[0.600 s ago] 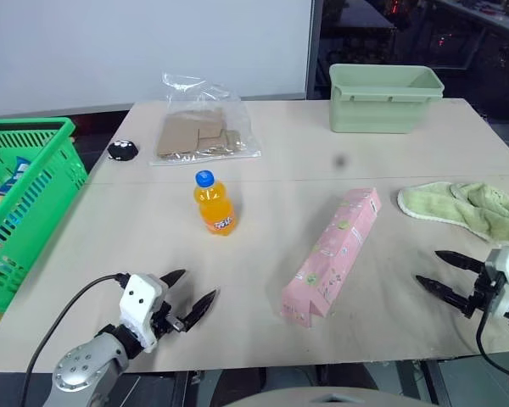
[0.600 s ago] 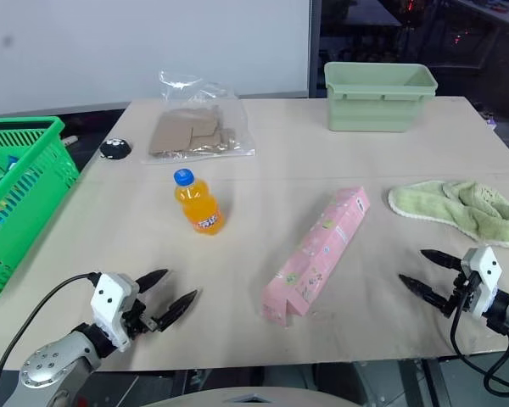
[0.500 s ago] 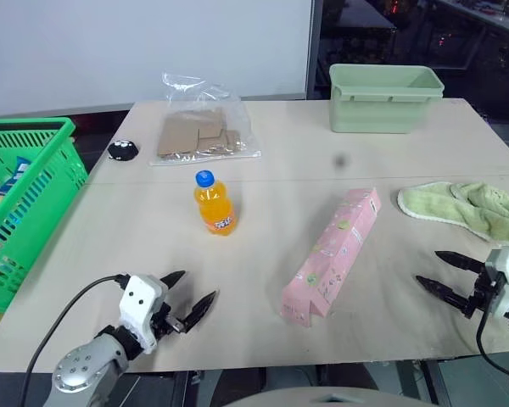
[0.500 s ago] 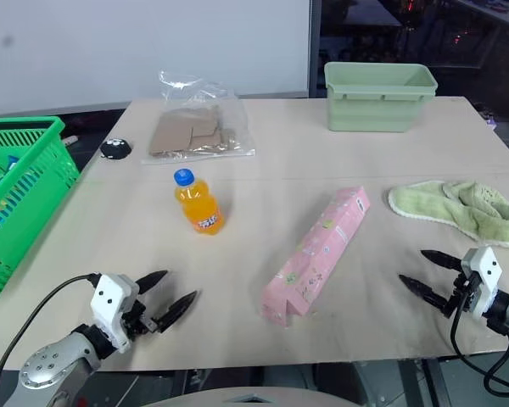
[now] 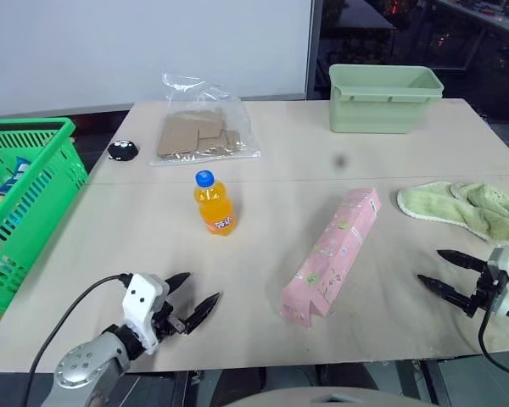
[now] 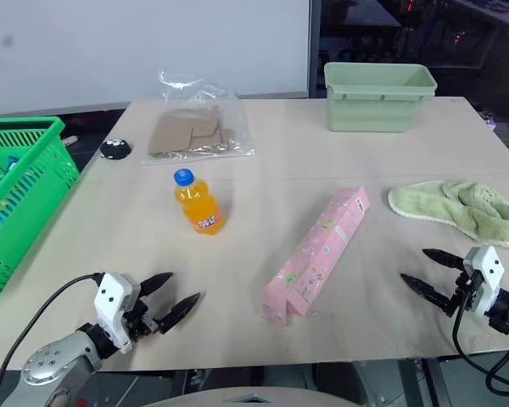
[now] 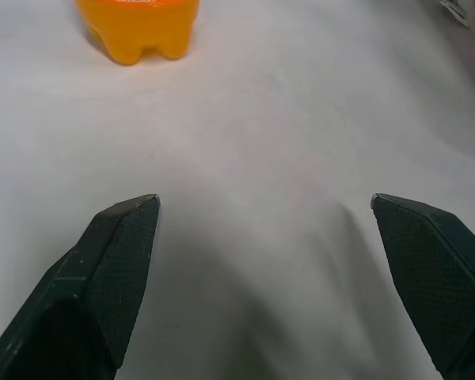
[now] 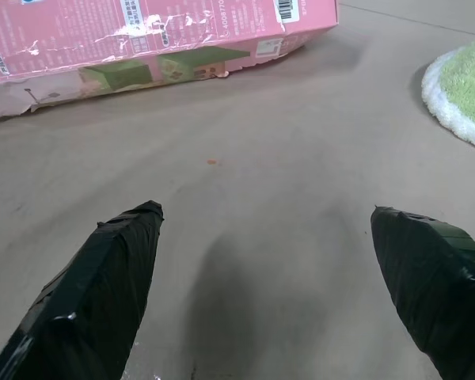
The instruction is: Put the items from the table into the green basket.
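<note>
A small orange bottle [image 5: 213,203] with a blue cap stands upright in the middle of the table; its base [image 7: 138,30] lies ahead of the left fingers. A long pink carton [image 5: 332,253] lies flat right of centre, and the right wrist view has its side [image 8: 158,36]. The green basket [image 5: 21,208] stands off the table's left edge with packets inside. My left gripper [image 5: 195,293] hovers open over the near left edge, short of the bottle. Over the near right edge my right gripper [image 5: 441,272] stands open, right of the carton. Neither holds anything.
At the far right stands a pale green tub [image 5: 383,97]. A clear bag of brown card pieces [image 5: 200,132] and a small black object [image 5: 122,151] lie at the far left. A green cloth [image 5: 467,208] lies at the right edge, just beyond my right gripper.
</note>
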`<state>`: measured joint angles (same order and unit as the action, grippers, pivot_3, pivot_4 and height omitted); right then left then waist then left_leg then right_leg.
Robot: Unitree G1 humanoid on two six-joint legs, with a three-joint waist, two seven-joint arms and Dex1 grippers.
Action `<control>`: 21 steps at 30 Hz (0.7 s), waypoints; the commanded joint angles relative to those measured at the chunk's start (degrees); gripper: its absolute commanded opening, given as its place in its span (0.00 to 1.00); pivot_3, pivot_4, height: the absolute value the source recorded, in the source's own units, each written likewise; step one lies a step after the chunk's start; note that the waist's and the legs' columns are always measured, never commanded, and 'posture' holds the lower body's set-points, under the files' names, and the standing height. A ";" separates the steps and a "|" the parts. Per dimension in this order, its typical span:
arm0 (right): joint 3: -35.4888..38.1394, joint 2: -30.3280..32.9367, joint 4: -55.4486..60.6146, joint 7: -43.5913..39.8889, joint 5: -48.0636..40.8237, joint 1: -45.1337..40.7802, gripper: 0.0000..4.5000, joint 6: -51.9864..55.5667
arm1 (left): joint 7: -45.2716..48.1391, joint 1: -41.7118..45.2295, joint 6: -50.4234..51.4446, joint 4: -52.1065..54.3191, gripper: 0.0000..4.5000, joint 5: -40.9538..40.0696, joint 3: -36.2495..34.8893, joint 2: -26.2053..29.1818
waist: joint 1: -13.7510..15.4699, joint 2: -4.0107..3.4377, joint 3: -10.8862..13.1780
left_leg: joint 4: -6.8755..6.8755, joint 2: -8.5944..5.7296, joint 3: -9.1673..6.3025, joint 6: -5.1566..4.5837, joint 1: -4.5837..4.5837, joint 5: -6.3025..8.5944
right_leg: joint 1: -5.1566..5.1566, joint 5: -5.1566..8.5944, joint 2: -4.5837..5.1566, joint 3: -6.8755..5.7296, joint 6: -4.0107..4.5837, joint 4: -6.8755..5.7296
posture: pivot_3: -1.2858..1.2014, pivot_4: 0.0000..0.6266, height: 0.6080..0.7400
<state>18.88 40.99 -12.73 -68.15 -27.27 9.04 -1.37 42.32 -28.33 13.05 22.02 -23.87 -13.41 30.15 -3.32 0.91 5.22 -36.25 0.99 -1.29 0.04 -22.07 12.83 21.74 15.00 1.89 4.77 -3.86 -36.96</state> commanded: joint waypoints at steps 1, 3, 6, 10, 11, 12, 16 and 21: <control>2.05 0.48 3.91 -0.14 -2.32 0.11 1.00 0.92 | 0.45 1.24 1.74 3.94 0.98 -1.64 0.30 1.06 | 0.01 0.00 0.00 | 0.00 0.00 0.00 0.00 0.00 0.00 | 0.00 0.00 0.00 0.00 0.00 0.00 | 0.50 0.08 1.00; 1.96 0.38 6.27 -0.49 -3.77 0.57 1.00 2.47 | -0.41 3.25 3.94 5.44 0.98 -2.35 1.36 1.09 | 0.08 0.00 0.00 | 0.00 0.00 -0.01 0.00 0.00 0.00 | 0.00 0.00 -0.01 0.00 0.00 -0.01 | 0.50 0.08 1.00; 2.27 0.64 11.40 -1.32 -7.29 1.87 1.00 6.11 | -1.33 7.28 8.05 8.34 0.98 -3.83 3.76 1.21 | 0.18 -0.01 -0.01 | -0.03 -0.01 -0.02 0.00 0.00 0.00 | -0.02 -0.01 -0.02 -0.01 -0.01 -0.02 | 0.49 0.08 1.00; 3.28 1.07 16.89 -1.22 -10.08 2.94 1.00 8.86 | -2.89 14.52 17.35 12.46 0.98 -9.80 7.14 1.37 | 0.01 -0.02 -0.02 | -0.06 -0.01 -0.05 -0.01 -0.02 -0.01 | -0.03 -0.01 -0.07 -0.02 -0.02 -0.05 | 0.48 0.07 1.00; 3.52 1.21 18.00 -1.17 -10.52 3.15 1.00 9.37 | -3.15 16.92 19.32 12.81 0.98 -10.99 8.17 1.32 | -0.07 -0.04 -0.03 | -0.06 -0.02 -0.05 -0.01 -0.01 -0.01 | -0.04 -0.02 -0.07 -0.02 -0.03 -0.06 | 0.48 0.07 1.00; 3.76 1.25 19.10 -0.84 -10.67 3.31 1.00 9.67 | -3.58 19.94 21.34 12.58 0.98 -11.68 9.72 1.05 | -0.14 -0.04 -0.03 | -0.06 -0.02 -0.04 -0.01 -0.01 -0.01 | -0.05 -0.02 -0.08 -0.01 -0.03 -0.06 | 0.48 0.07 1.00; 4.60 0.82 22.64 0.34 -11.04 4.48 1.00 10.36 | -5.85 32.56 26.94 7.98 0.98 -8.59 20.52 -3.18 | -0.38 -0.05 -0.06 | -0.15 -0.05 -0.11 -0.01 0.01 -0.01 | -0.10 -0.03 -0.16 -0.03 -0.04 -0.13 | 0.46 0.08 1.00; 7.12 0.76 26.05 1.28 -11.96 7.54 1.00 10.90 | -6.98 41.15 30.41 4.72 0.98 -3.96 28.72 -4.49 | -1.91 -0.01 -0.11 | -0.21 -0.13 -0.19 -0.02 -0.05 -0.01 | -0.12 -0.05 -0.21 0.02 -0.09 -0.14 | 0.44 0.08 1.00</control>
<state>23.24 41.49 10.82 -67.16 -37.82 16.17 9.53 35.89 11.15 43.13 26.56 -29.27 14.20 25.91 -5.23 0.89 5.11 -36.46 0.87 -1.53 0.02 -22.14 12.82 21.63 14.94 1.66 4.78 -3.95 -37.10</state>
